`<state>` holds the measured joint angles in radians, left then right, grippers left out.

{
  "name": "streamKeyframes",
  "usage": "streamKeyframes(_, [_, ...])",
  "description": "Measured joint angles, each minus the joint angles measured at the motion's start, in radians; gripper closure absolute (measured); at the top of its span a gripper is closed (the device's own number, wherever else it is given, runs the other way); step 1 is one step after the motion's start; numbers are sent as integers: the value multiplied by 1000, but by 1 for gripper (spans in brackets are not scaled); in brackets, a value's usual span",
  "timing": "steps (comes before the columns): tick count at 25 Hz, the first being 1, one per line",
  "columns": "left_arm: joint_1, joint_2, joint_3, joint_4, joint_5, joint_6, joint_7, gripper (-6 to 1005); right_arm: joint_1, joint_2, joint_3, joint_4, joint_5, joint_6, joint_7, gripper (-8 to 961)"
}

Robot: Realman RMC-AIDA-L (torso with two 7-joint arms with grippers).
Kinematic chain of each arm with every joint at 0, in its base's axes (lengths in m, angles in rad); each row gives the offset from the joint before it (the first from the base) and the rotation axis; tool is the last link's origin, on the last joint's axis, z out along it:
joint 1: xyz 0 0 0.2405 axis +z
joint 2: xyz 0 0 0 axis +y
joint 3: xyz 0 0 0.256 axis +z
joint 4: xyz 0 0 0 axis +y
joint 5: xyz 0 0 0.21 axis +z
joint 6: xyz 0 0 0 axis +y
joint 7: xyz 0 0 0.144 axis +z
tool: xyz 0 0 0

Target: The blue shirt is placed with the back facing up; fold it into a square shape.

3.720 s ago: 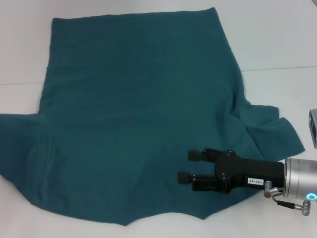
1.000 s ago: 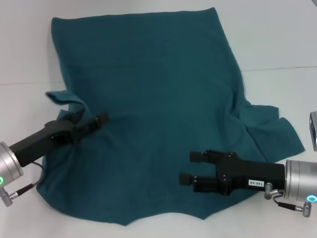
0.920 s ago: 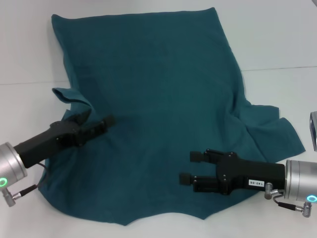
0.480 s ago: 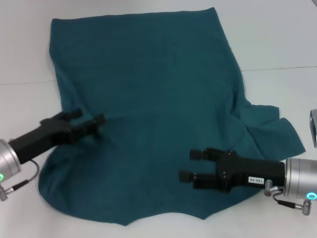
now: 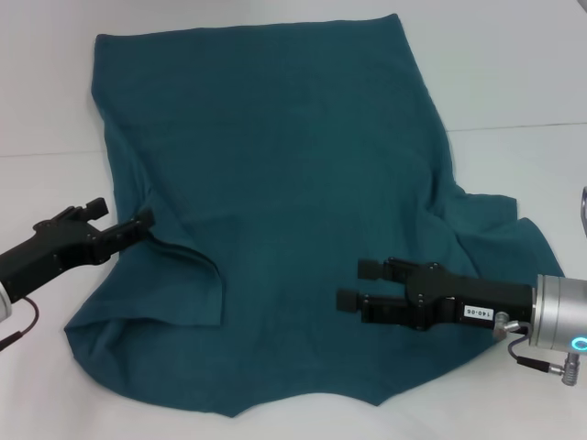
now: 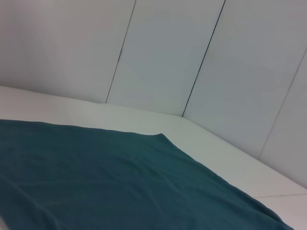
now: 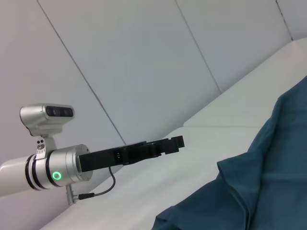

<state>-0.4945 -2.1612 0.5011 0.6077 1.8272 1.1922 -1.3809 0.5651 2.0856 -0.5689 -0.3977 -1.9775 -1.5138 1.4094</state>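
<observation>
Presently the blue shirt (image 5: pixel 275 211) lies spread over the white worktop (image 5: pixel 514 82), filling most of the head view, with its left sleeve already folded inward as a flap at about 8 o'clock. The left gripper (image 5: pixel 117 222) is seen at 9 o'clock, just at the shirt's left edge, its fingers parted and nothing held between them. The right gripper (image 5: pixel 358 282) hangs over the cloth at 4 o'clock — jaws apart, likewise empty.

The right sleeve (image 5: pixel 514 240), bunched and creased at 3 o'clock, is judged to be the next part to fold. It would best be pinched at its outer hem, lifted only slightly, and carried toward the shirt's centre so that the fold line runs parallel to the body's right edge; the wrinkles near the armpit should be smoothed out rather than trapped.

Whether the left flap lies flat underneath cannot be made out — only its edge is visible. The right forearm is cut off by the frame, and the collar cannot be distinguished.
</observation>
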Motion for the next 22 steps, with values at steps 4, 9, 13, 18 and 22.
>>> streamKeyframes(4, [4,0,0,3,0,-3,0,95,1,1,1,0,7,5,-2,38])
streamKeyframes(9, [5,-1,1,-1,-2,-54,0,95,1,2,1,2,16,18,-7,38])
streamKeyframes(13, [-20,-2,4,-34,-2,-138,0,96,1,3,1,5,17,27,-7,38])
streamKeyframes(18, [-66,-2,8,-96,-2,-263,-4,96,5,3,1,2,17,27,4,38])
streamKeyframes(22, [-92,-2,10,-128,-2,-351,-3,95,11,3,-1,0,17,27,15,39])
